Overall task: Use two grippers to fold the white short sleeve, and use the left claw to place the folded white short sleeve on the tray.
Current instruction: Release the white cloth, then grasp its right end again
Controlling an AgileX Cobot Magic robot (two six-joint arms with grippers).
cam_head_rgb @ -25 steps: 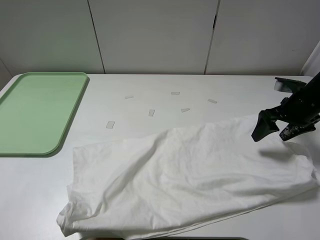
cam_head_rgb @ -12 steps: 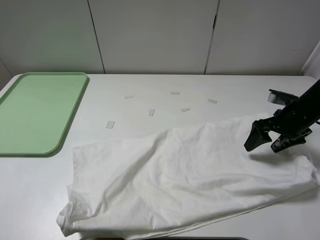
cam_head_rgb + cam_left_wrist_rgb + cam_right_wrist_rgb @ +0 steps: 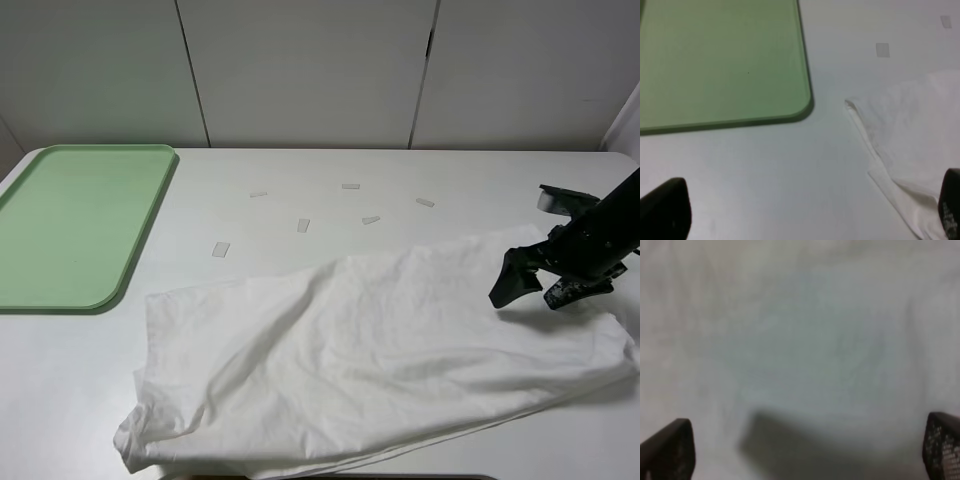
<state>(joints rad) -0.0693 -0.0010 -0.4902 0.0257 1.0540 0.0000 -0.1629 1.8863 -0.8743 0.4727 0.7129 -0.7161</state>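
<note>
The white table (image 3: 480, 175) carries everything. The shirt (image 3: 370, 350) lies crumpled across its near half, from the near left corner up to the right edge; it is not on the tray and does not touch it. The green tray (image 3: 70, 225) lies flat at the far left.

The right claw (image 3: 535, 290) hangs low over the far right part of the shirt; its jaws stand wide apart and grasp nothing; its wrist view shows only blurred white cloth and a shadow between the dark fingertips (image 3: 665, 450).

The left claw (image 3: 807, 215) shows only in its own wrist view; it is also released, jaws wide, above bare table between the tray's corner and the shirt's edge.

Several small pale strips (image 3: 303, 225) lie scattered on the table beyond the shirt.
</note>
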